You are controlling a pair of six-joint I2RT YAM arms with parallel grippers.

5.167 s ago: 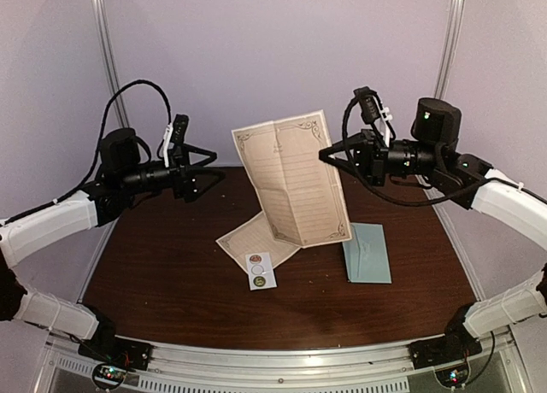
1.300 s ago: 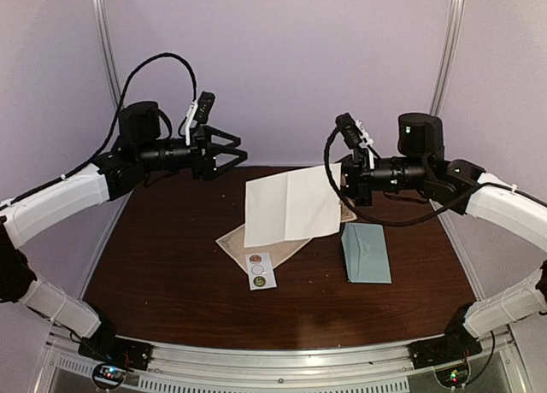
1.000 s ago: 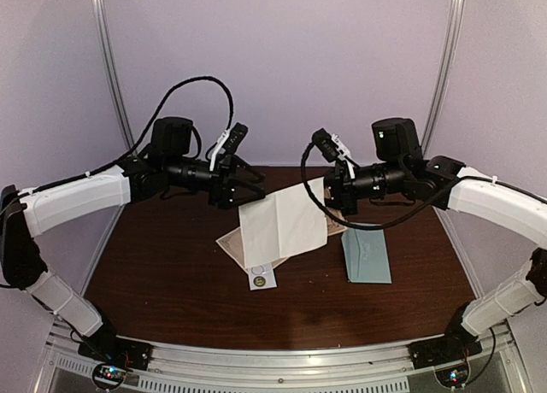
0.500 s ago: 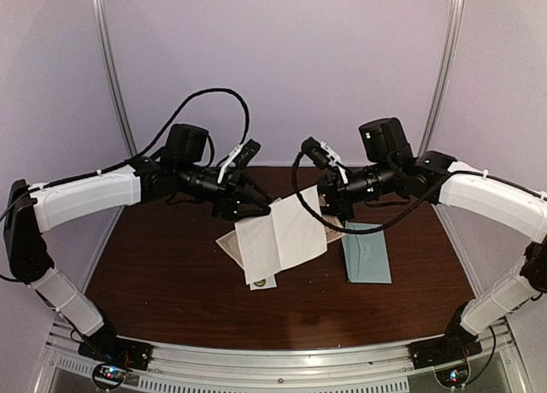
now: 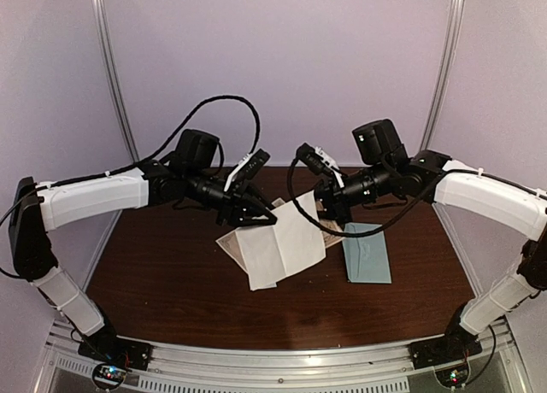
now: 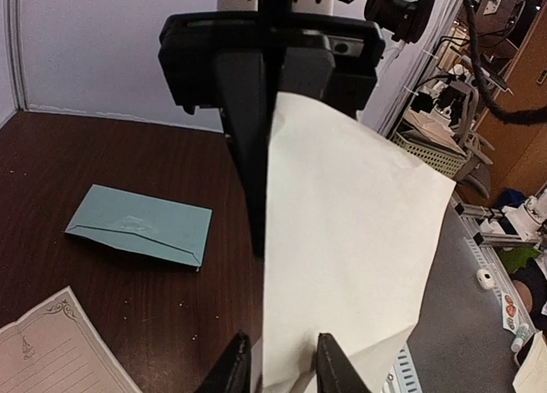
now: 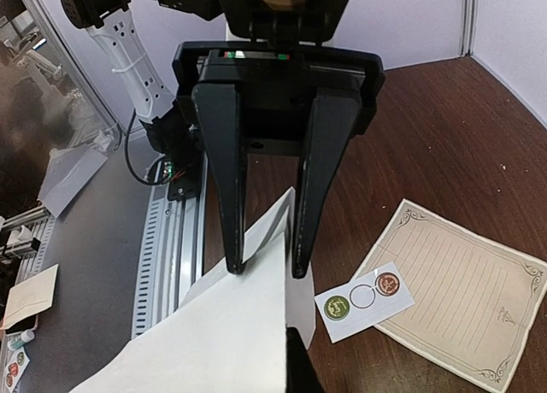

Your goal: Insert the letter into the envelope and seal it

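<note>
The letter (image 5: 282,243), a cream sheet folded over with its blank side out, hangs just above the table between both arms. My right gripper (image 5: 327,215) is shut on its right edge; in the right wrist view the letter (image 7: 214,342) fills the lower left. My left gripper (image 6: 282,374) straddles the letter's (image 6: 350,239) left edge, with the jaws a little apart and paper between them. The pale teal envelope (image 5: 366,253) lies flat on the table to the right, but at the left in the left wrist view (image 6: 141,226), with no gripper on it.
A second sheet (image 7: 461,295) with an ornate border lies flat on the brown table (image 5: 154,273) under the held one. A white sticker strip (image 7: 363,299) with round seals lies beside it. The metal rail (image 5: 273,363) runs along the near edge.
Both arms swung inward and down toward each other, and the letter sagged lower between them. The left jaws narrowed around the letter's left edge. The right grip is unchanged.
</note>
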